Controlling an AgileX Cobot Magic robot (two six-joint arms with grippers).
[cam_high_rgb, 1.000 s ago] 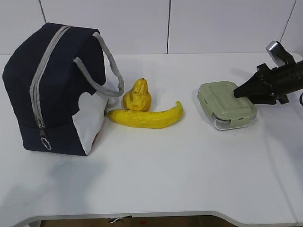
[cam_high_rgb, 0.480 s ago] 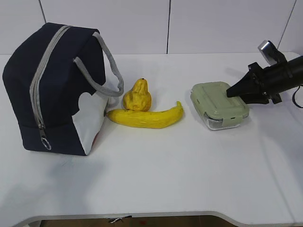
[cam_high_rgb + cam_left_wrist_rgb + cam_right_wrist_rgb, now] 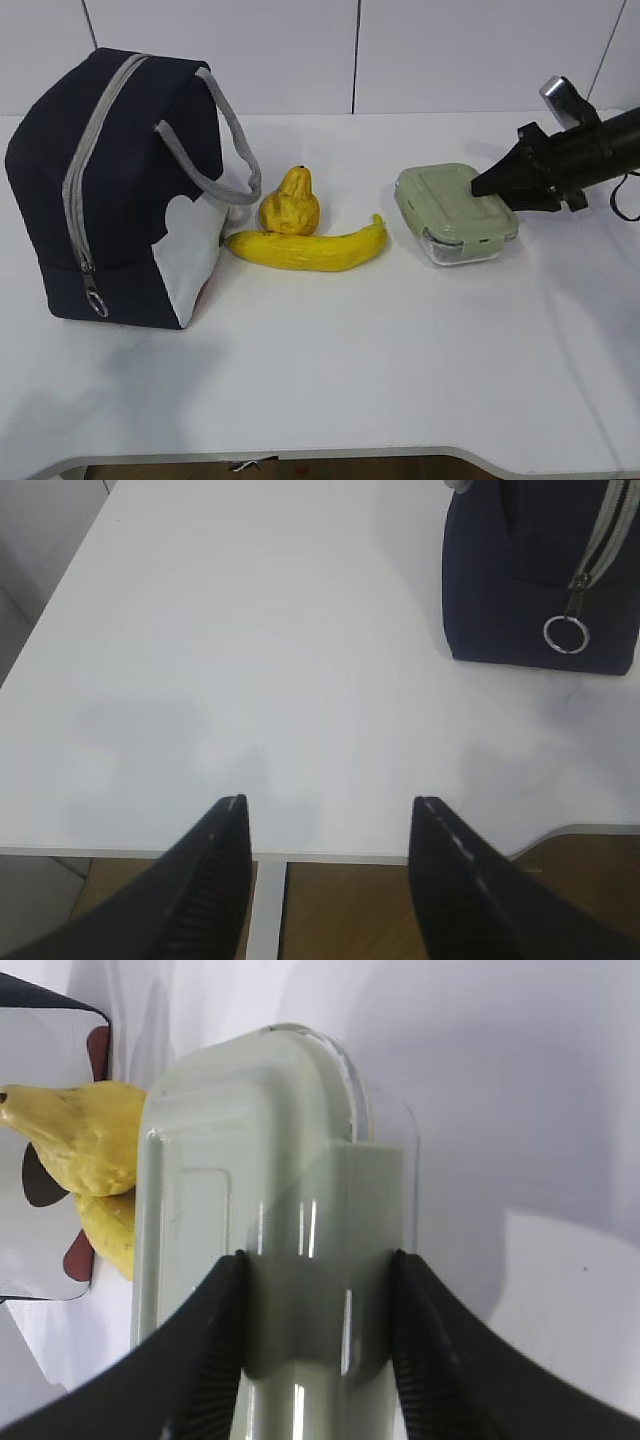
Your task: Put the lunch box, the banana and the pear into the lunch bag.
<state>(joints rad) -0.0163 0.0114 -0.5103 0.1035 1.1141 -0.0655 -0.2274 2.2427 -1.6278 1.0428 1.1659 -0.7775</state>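
Right wrist view shows my right gripper (image 3: 318, 1300) clamped on the box (image 3: 250, 1190), seemingly lifted. My left gripper (image 3: 330, 825) hangs apart over the table (image 3: 250, 660) beside the bag (image 3: 520, 570).

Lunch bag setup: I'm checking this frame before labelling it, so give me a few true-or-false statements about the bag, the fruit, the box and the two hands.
1. The lunch bag is zipped shut. True.
2. The pear lies inside the bag. False: it sits on the table behind the banana, right of the bag.
3. The right hand is clamped on the lunch box. True: the right wrist view shows its fingers pressing the lid clip from both sides.
4. The left hand holds the zipper's ring pull. False: it is open and empty, away from the bag.
5. The banana rests on the lunch box lid. False: it lies on the table, left of the box.
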